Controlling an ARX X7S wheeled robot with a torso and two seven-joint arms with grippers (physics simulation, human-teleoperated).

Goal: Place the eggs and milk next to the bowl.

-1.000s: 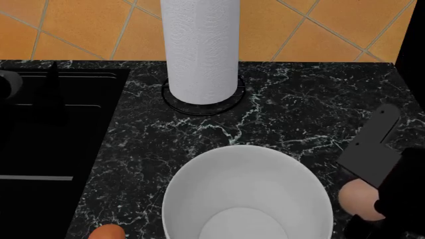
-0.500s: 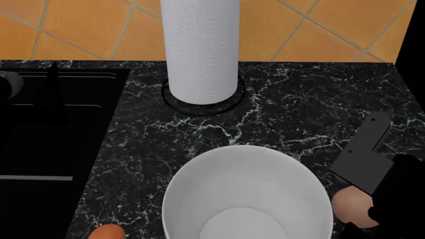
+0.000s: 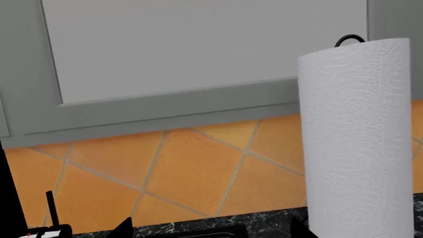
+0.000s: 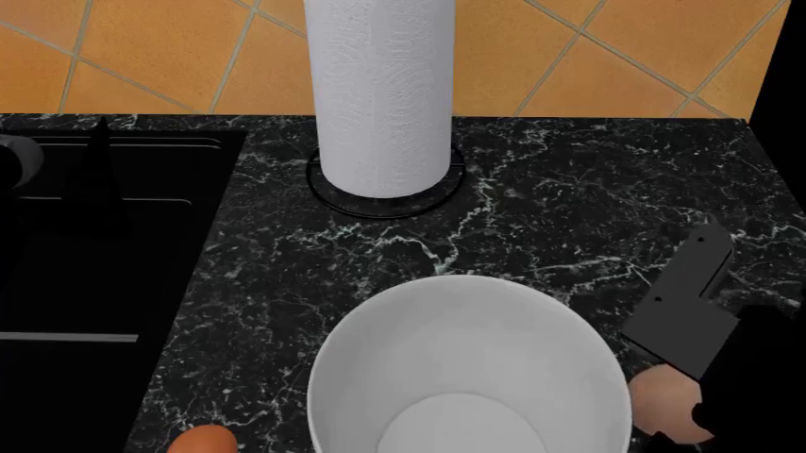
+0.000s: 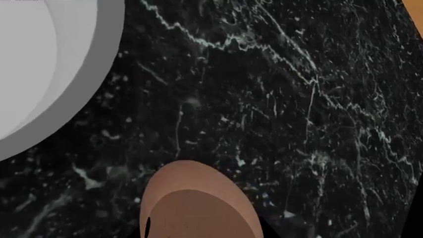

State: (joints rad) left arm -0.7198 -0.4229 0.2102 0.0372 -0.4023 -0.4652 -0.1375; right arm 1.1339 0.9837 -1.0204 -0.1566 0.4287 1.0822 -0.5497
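In the left wrist view, the paper towel roll (image 3: 360,139) is seen, upright at 3 o'clock against the orange tiled wall (image 3: 191,183). The left gripper is open, its fingertips just shown at the bottom edge.

In the head view, the white bowl (image 4: 469,363) is seen at 6 o'clock on the black marble counter (image 4: 542,208). The orange-brown egg (image 4: 204,440) lies near the bowl at 8 o'clock of it. The pale egg (image 4: 663,404) is held in the right gripper (image 4: 693,377) at 4 o'clock; over the last second it has been carried lower and closer to the bowl's rim.

In the right wrist view, the pale egg (image 5: 197,203) is seen grasped above the counter, just beside the bowl (image 5: 53,64).

Release seems near. The milk is not seen.
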